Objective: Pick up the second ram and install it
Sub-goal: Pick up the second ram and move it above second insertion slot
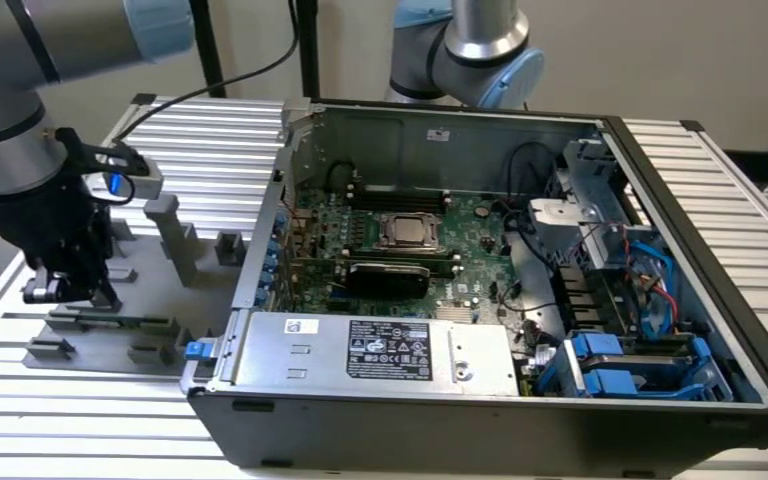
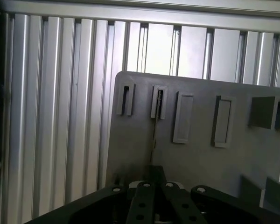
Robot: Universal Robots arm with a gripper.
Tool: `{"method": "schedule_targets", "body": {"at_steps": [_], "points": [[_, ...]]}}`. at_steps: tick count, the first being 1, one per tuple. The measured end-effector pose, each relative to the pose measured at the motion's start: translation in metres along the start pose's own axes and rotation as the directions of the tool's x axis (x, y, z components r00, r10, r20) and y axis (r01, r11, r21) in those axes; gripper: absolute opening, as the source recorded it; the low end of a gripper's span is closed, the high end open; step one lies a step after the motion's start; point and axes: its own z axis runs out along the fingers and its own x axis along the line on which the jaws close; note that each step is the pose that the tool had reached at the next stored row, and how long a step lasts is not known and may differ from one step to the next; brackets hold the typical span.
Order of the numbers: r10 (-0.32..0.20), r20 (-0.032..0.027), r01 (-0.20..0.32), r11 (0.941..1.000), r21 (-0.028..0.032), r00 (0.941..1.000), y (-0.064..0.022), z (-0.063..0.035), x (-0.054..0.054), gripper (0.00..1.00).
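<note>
The slatted metal surface (image 1: 704, 200) carries an open computer case (image 1: 398, 440), and at the exterior view's left a grey holder tray (image 1: 157, 300). The gripper (image 1: 75, 292) is down over that tray. Its fingers (image 2: 142, 203) are over the second ram (image 2: 154, 130), which stands on edge in a tray slot.

The second ram (image 2: 154, 130) turns just its thin edge to you, and its near end vanishes under the fingers (image 2: 157, 175), so you cannot tell whether they grip it. The arm (image 1: 17, 110) runs off the exterior view's left. The black slots (image 1: 391, 188) on the motherboard (image 1: 471, 215) are too small for you to read.
</note>
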Motion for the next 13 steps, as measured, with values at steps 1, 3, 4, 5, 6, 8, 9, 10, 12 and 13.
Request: {"method": "schedule_targets", "body": {"at_steps": [1,3,4,5,6,8,9,10,12,13], "points": [[0.001,-0.0020,-0.001,1.0000,-0.0002,1.0000,-0.0001,0.0008,0.000,0.11],[0.002,-0.0049,-0.002,1.0000,-0.0004,1.0000,-0.0003,0.0026,0.000,0.12],[0.003,-0.0062,-0.003,1.0000,-0.0005,1.0000,-0.0004,0.0035,0.000,0.17],[0.003,-0.0077,-0.003,1.0000,-0.0005,1.0000,-0.0005,0.0046,0.000,0.17],[0.003,-0.0094,-0.003,1.0000,-0.0007,1.0000,-0.0005,0.0058,0.000,0.24],[0.004,-0.0117,-0.004,1.0000,-0.0009,0.9999,-0.0005,0.0085,0.000,0.30],[0.004,-0.0129,-0.004,1.0000,-0.0009,0.9999,-0.0005,0.0103,0.000,0.30],[0.005,-0.0136,-0.005,1.0000,-0.0010,0.9999,-0.0005,0.0121,0.000,0.36],[0.009,-0.0142,-0.009,1.0000,-0.0010,0.9999,-0.0006,0.0156,0.000,0.36],[0.011,-0.0142,-0.011,0.9999,-0.0009,0.9998,-0.0006,0.0177,0.000,0.36]]}}
